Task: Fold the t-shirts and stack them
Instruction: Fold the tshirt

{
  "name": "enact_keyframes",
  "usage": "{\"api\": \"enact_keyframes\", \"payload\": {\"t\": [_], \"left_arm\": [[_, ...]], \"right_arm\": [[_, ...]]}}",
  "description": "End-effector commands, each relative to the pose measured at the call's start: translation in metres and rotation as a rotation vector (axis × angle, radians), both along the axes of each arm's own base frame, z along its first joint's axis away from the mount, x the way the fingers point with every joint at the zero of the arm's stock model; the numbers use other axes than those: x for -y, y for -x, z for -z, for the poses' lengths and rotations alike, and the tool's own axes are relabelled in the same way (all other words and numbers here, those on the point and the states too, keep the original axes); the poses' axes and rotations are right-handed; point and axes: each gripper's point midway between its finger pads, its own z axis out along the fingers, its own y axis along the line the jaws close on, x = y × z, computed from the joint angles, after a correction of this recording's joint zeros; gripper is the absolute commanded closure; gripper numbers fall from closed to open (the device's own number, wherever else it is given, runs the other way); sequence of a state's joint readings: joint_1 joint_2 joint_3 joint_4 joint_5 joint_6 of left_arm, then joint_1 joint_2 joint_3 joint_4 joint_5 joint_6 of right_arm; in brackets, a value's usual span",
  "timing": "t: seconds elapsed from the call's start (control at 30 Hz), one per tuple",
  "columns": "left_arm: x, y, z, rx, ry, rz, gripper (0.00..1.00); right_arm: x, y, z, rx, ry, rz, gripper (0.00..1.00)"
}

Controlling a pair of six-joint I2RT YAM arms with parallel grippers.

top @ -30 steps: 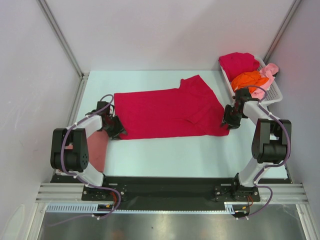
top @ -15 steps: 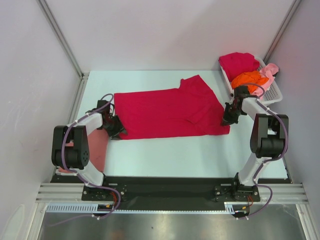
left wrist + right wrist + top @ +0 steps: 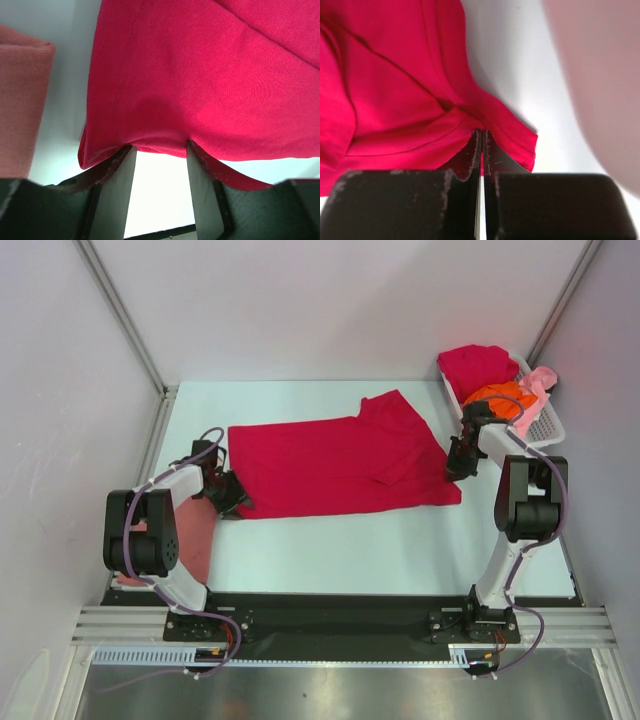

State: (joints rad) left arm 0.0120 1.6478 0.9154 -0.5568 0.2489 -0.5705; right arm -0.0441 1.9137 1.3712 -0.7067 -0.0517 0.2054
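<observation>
A crimson red t-shirt (image 3: 340,462) lies spread flat across the middle of the table. My left gripper (image 3: 236,498) is at its near left corner; in the left wrist view (image 3: 160,147) the jaws stand apart with the fingertips at the shirt's hem (image 3: 210,75). My right gripper (image 3: 456,470) is at the shirt's right edge; in the right wrist view (image 3: 482,133) it is shut on a pinch of the red hem (image 3: 395,90). A folded dusty salmon pink t-shirt (image 3: 192,535) lies by the left arm and also shows in the left wrist view (image 3: 20,100).
A white slotted basket (image 3: 545,425) stands at the back right. It holds a second crimson t-shirt (image 3: 478,365), an orange one (image 3: 500,398) and a light pink one (image 3: 540,385). A blurred pale pink shape (image 3: 600,90) fills the right of the right wrist view.
My right gripper has moved toward the back of the table with the shirt's right hem in it, shifting that edge. The left gripper has stayed at the left corner.
</observation>
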Motion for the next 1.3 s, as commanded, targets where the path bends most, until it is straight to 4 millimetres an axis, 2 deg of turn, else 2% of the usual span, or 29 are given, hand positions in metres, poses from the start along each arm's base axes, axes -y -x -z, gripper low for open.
{"api": "enact_keyframes", "payload": {"t": [0.0,0.13,0.17,0.23,0.3,0.4,0.53,0.6,0.63,0.67,0.93,1.13,1.27], "left_arm": [[-0.025,-0.006,0.014,0.008,-0.105,-0.021,0.48],[-0.024,-0.007,0.01,0.02,-0.103,-0.015,0.48],[-0.024,-0.007,0.009,0.023,-0.101,-0.011,0.48],[-0.024,-0.008,0.005,0.036,-0.099,-0.008,0.49],[-0.022,-0.009,0.001,0.048,-0.091,-0.004,0.49],[-0.021,-0.009,-0.003,0.059,-0.084,-0.004,0.49],[-0.018,-0.009,-0.007,0.067,-0.069,-0.001,0.49],[-0.018,-0.008,-0.007,0.067,-0.066,0.0,0.49],[-0.017,-0.009,-0.008,0.07,-0.064,0.002,0.48],[-0.017,-0.008,-0.006,0.064,-0.067,0.001,0.49],[-0.02,-0.011,-0.001,0.047,-0.08,0.009,0.49],[-0.02,-0.011,0.003,0.037,-0.08,0.01,0.49],[-0.022,-0.012,0.003,0.04,-0.089,0.016,0.49]], "right_arm": [[0.009,-0.01,0.001,0.003,0.044,0.005,1.0],[0.005,-0.009,0.001,-0.017,0.03,-0.004,0.99],[0.005,-0.008,-0.006,-0.009,0.025,0.014,0.95],[0.006,-0.004,-0.019,0.002,0.017,0.041,0.8],[0.008,-0.001,-0.043,0.052,-0.012,0.08,0.7],[0.011,0.01,-0.06,0.075,-0.048,0.09,0.61],[0.012,0.026,-0.06,0.064,-0.068,0.082,0.58],[0.006,0.036,-0.053,0.044,-0.095,0.062,0.58],[0.003,0.035,-0.053,0.063,-0.109,0.043,0.58],[0.0,0.041,-0.045,0.045,-0.115,0.041,0.58],[-0.005,0.041,-0.026,0.005,-0.097,-0.003,0.59],[0.001,0.049,-0.009,-0.049,-0.039,-0.005,0.61],[0.014,0.05,0.001,-0.066,0.029,0.015,0.65]]}}
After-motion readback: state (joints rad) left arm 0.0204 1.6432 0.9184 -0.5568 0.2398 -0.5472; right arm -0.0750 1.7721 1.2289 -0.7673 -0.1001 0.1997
